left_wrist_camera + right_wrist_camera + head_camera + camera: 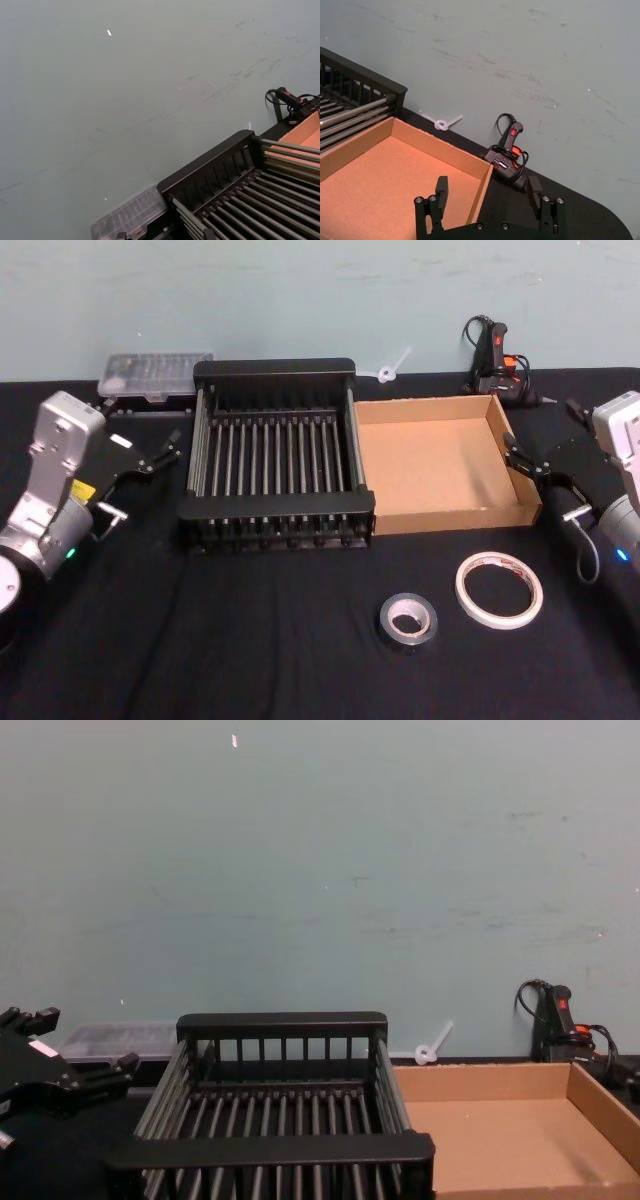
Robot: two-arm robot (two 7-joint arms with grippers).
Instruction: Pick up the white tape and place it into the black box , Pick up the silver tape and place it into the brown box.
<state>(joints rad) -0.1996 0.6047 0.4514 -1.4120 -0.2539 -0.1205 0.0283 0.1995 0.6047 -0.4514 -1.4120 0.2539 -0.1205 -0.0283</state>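
Observation:
The white tape (499, 588) lies flat on the black cloth near the front right. Just to its left lies the smaller silver tape (407, 621). Behind them the black box (275, 368), a slatted crate, stands mid-table with nothing in it. The brown box (430, 470) touches its right side and also holds nothing. My left gripper (150, 455) hovers open left of the crate, well away from both rolls. My right gripper (528, 462) is open at the brown box's right wall, and the right wrist view shows its fingers (441, 187) spread over that wall's far corner.
A clear plastic case (155, 372) sits behind the crate's left corner. A black and orange glue gun (497, 360) and a small white plastic piece (390, 368) lie by the back wall. Open cloth surrounds the two rolls at the front.

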